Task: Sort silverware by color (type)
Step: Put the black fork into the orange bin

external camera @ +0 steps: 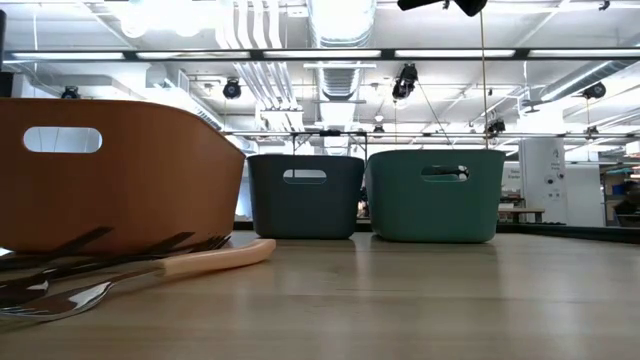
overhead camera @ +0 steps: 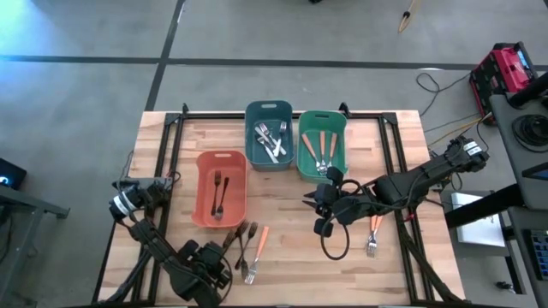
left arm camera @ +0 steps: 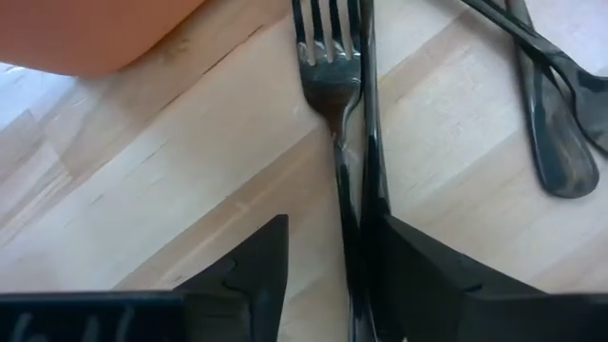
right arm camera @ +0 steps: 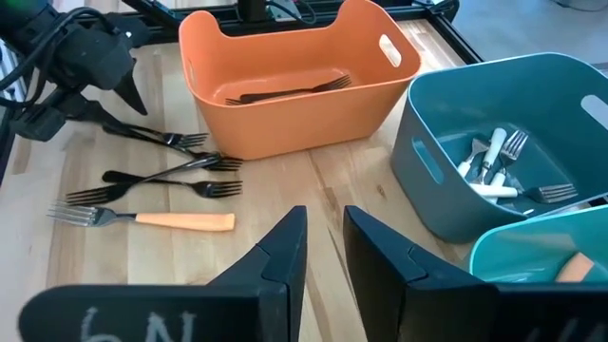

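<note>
Here my left tool point(left arm camera: 332, 275) straddles a slim dark metal fork point(left arm camera: 334, 104) on the pale wooden bench point(left arm camera: 161, 180), jaws part-open; my right tool point(right arm camera: 323, 249) hovers narrowly parted, empty.

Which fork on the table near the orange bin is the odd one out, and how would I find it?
Find the salmon-orange bin on the wooden table's left half. Just in front of it, by the left gripper, lies a little cluster of forks. The orange-handled fork is at the cluster's right edge; its neighbours, the dark forks, are dark bronze all over.
</note>
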You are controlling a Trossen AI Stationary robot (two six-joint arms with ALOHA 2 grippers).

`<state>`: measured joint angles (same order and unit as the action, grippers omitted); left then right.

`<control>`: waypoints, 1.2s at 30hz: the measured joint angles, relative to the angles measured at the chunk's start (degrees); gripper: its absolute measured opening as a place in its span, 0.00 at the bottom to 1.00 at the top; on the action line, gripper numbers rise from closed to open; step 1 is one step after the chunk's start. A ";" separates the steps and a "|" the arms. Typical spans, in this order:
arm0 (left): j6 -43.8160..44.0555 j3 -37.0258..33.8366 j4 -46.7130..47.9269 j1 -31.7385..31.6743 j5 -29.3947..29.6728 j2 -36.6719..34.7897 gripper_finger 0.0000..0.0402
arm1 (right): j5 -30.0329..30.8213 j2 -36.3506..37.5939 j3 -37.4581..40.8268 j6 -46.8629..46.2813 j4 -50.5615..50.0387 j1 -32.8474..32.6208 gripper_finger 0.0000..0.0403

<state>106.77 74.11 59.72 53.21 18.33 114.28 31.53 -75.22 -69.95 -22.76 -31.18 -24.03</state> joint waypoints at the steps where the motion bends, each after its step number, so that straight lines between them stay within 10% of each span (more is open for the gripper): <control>1: 0.03 0.00 -0.36 0.06 0.00 0.00 0.35 | 0.00 0.00 0.00 0.00 -0.02 0.00 0.16; 24: -3.05 -0.04 -0.31 3.42 2.12 -2.49 0.44 | -0.02 0.00 0.02 -0.20 0.07 -0.02 0.18; 36: -6.11 -0.51 -2.10 12.66 26.76 -1.79 0.38 | -0.01 0.00 2.67 -0.20 0.49 0.00 0.16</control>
<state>100.67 73.60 57.62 65.87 45.09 112.49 31.52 -75.22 -67.28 -22.96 -30.69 -24.03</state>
